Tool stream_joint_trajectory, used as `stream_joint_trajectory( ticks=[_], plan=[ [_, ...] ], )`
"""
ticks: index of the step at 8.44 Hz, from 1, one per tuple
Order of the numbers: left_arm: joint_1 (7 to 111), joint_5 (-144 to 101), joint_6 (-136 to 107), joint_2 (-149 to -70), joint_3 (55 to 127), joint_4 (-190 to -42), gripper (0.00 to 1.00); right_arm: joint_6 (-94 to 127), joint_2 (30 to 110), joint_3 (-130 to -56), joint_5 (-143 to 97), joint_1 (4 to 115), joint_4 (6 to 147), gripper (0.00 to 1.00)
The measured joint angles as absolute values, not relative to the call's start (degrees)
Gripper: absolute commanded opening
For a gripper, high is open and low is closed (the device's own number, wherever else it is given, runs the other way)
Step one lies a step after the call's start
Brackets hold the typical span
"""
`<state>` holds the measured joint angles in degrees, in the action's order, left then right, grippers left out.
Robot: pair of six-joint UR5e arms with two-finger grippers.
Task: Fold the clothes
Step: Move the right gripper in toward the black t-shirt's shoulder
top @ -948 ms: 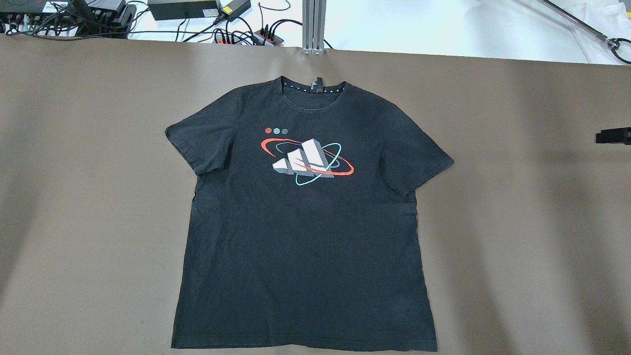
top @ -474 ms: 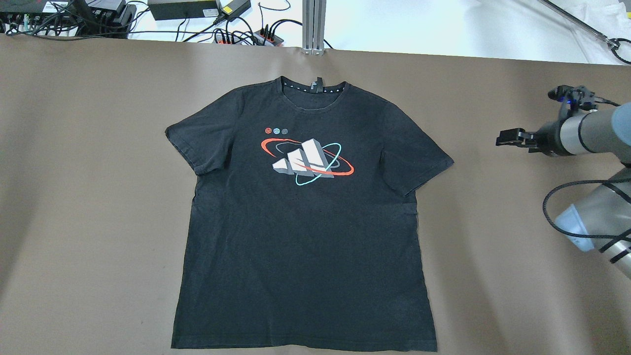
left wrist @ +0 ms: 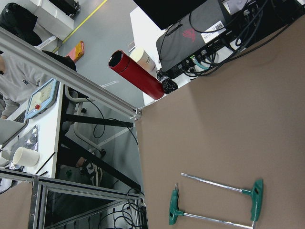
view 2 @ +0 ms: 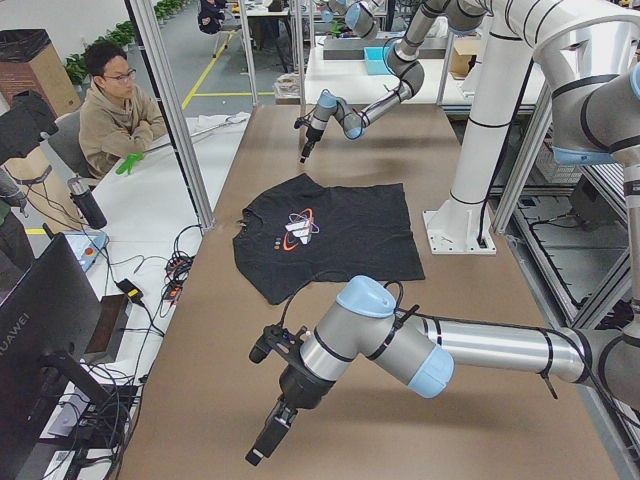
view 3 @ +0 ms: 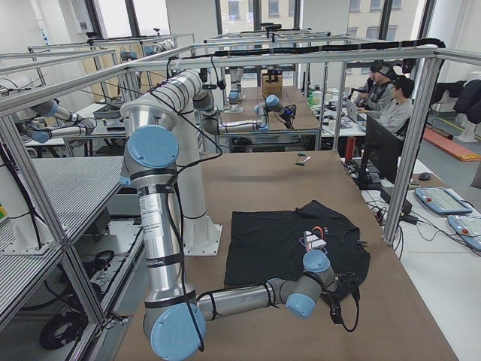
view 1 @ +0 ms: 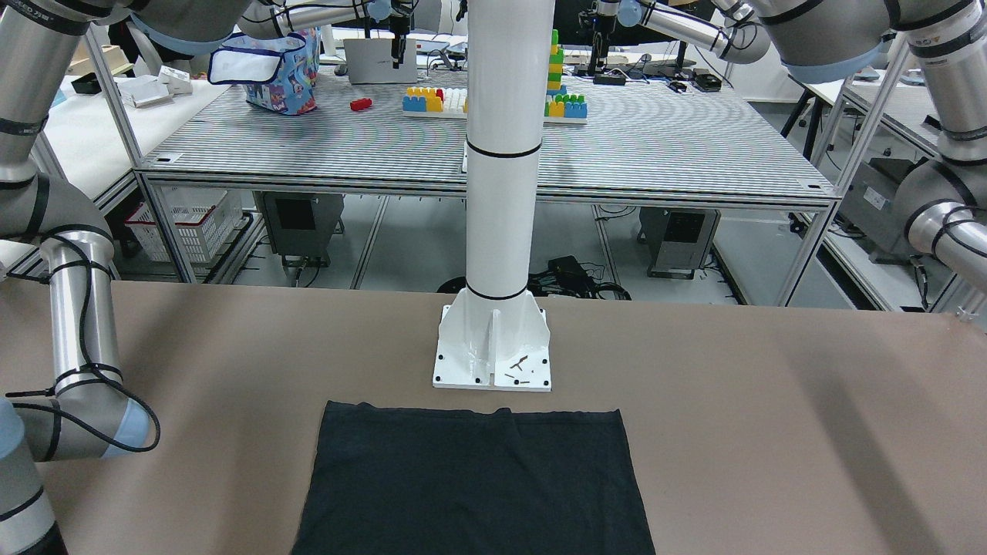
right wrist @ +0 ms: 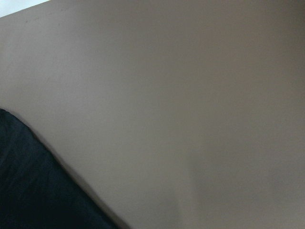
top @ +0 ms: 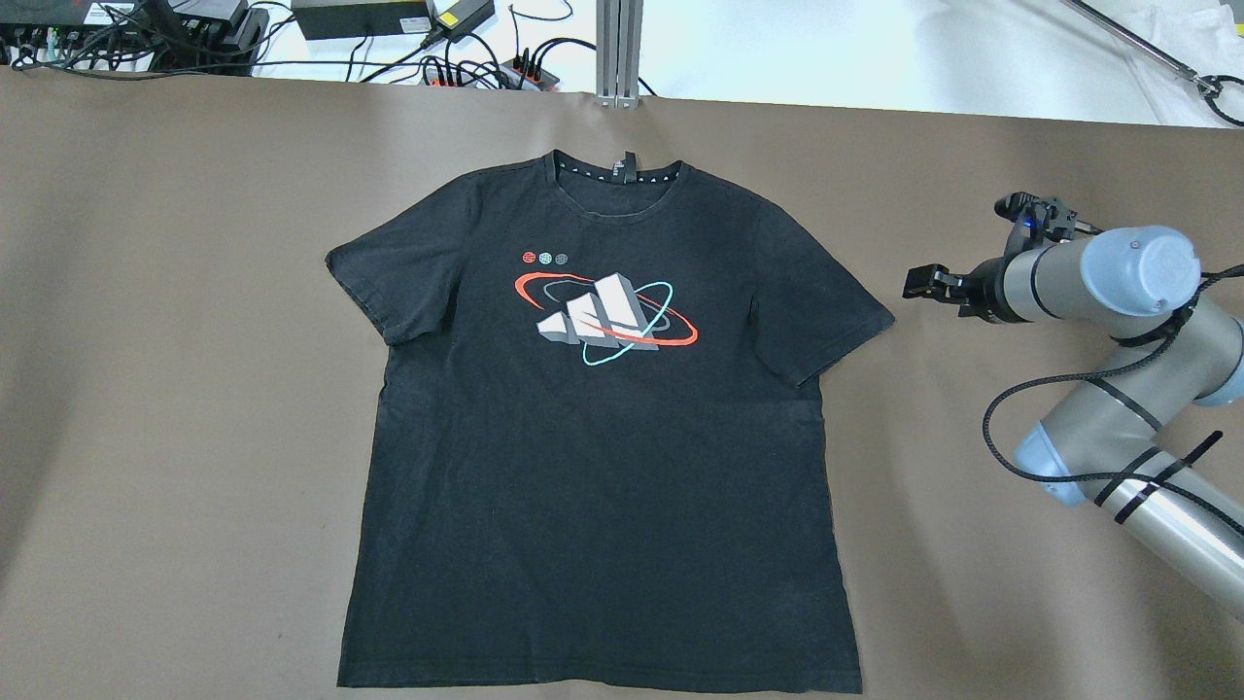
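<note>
The clothes are one black T-shirt (top: 603, 467) with a red, white and teal chest print, lying flat and face up on the brown table, collar toward the far edge. Its hem (view 1: 470, 486) lies just in front of the white pillar. My right gripper (top: 912, 282) hovers just right of the shirt's right sleeve, apart from it; I cannot tell whether it is open or shut. The right wrist view holds only bare table and a corner of the black fabric (right wrist: 28, 191). My left gripper (view 2: 260, 452) hangs over bare table far from the shirt, and I cannot tell its state.
The white pillar base (view 1: 492, 354) stands at the robot's edge. Two green T-handle hex keys (left wrist: 214, 205) lie on the table under the left wrist. Cables and power bricks (top: 292, 39) line the far edge. A person (view 2: 115, 100) sits beyond that side.
My right arm has come in from the right edge and moved left toward the shirt's right sleeve. The shirt has not moved.
</note>
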<state>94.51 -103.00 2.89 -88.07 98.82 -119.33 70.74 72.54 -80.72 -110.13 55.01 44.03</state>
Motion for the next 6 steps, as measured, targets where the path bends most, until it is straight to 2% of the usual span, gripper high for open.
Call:
stream_joint_trajectory(
  ticks=[4,6],
  plan=[
    [94.3,-103.3,2.3,-88.1,99.2,-119.4,1.0,72.1,69.7,-77.1,-108.0,52.0,44.0,0.64],
    [94.3,-103.3,2.3,-88.1,99.2,-119.4,1.0,72.1,69.3,-76.5,-107.9,51.7,44.0,0.47]
  ],
)
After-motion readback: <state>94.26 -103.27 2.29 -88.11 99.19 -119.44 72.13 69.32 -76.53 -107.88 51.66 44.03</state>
